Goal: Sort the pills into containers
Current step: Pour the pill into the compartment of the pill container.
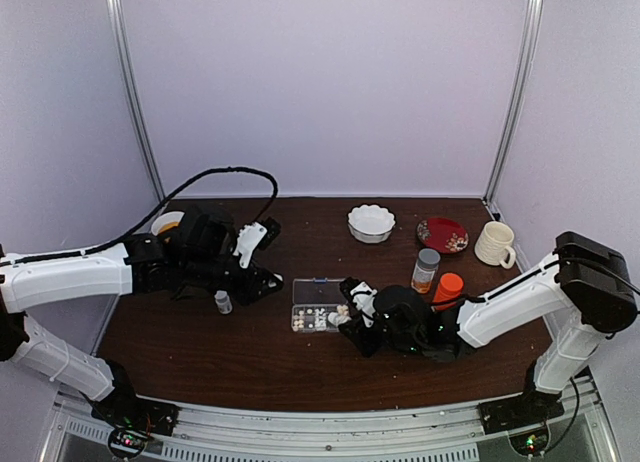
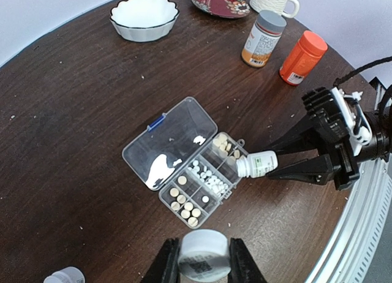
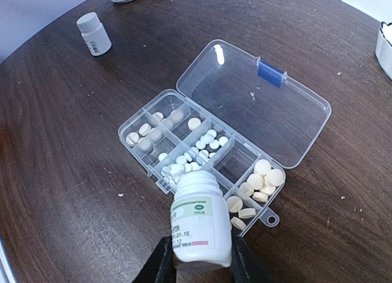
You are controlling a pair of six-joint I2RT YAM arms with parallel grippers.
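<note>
The clear organizer box (image 3: 184, 142) lies open on the dark table, its lid (image 3: 257, 99) folded back. Small white pills (image 3: 205, 141) fill a middle compartment, and larger pale tablets (image 3: 264, 177) lie in the end ones. My right gripper (image 3: 199, 266) is shut on an uncapped white bottle (image 3: 199, 225), tipped with its mouth over the box's near edge. From above, that gripper (image 1: 350, 312) sits just right of the box (image 1: 316, 304). My left gripper (image 2: 204, 266) is shut on a white round cap (image 2: 204, 253), near the box (image 2: 190, 173), and stands left of it (image 1: 266, 282).
A second small white bottle (image 1: 223, 302) stands left of the box. Behind are a white bowl (image 1: 371, 222), a red plate (image 1: 442, 234), a mug (image 1: 495, 243), a grey-capped bottle (image 1: 426, 269) and an orange bottle (image 1: 447, 289). Another mug (image 1: 167, 223) is at back left.
</note>
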